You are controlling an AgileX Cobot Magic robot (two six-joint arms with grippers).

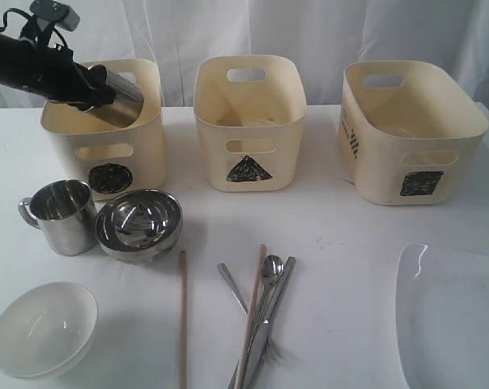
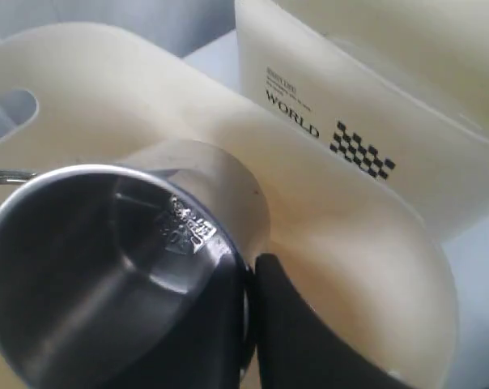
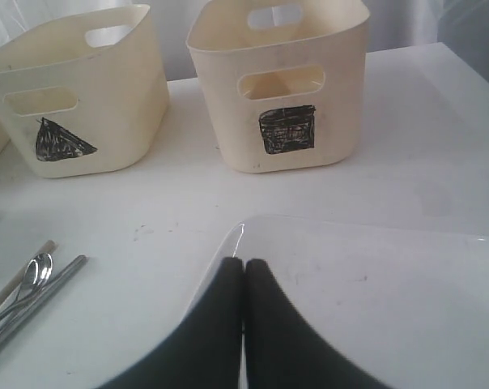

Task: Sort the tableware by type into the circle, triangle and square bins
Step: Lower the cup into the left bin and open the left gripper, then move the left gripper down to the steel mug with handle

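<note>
White bowl (image 1: pixel 42 328) sits lower left of the exterior frame, big white plate (image 1: pixel 455 316) lower right, cutlery pile bottom center: two chopsticks (image 1: pixel 182 316), spoon (image 1: pixel 270 271), knife (image 1: pixel 275 312); the fork is hard to pick out in the pile. Second steel mug (image 1: pixel 62 215) and steel bowl (image 1: pixel 139 223) stand touching on the desk (image 1: pixel 350 243), just in front of the circle bin (image 1: pixel 66 154). Left claw (image 1: pixel 89 85), upper left, is narrow and pinching the wall of a held mug (image 1: pixel 121 101): one finger inside, one outside, clear in the left wrist view. That mug is tilted, long axis slanting from upper left down to lower right, mouth toward the arm, base pointing into the circle bin's opening. It looks to be over the bin, base about at rim level, not resting on anything I can see. So the drop target is directly under the claw; my read is that release is the next step, with a clang or tip-over the only risk. Triangle bin (image 1: pixel 248 121) in the middle and square bin (image 1: pixel 406 154) on the right look empty from here. Right claw (image 3: pixel 244 271) is closed tight, holding nothing, hovering over the plate's near rim; that arm is nearer the plate and square bin.
</note>
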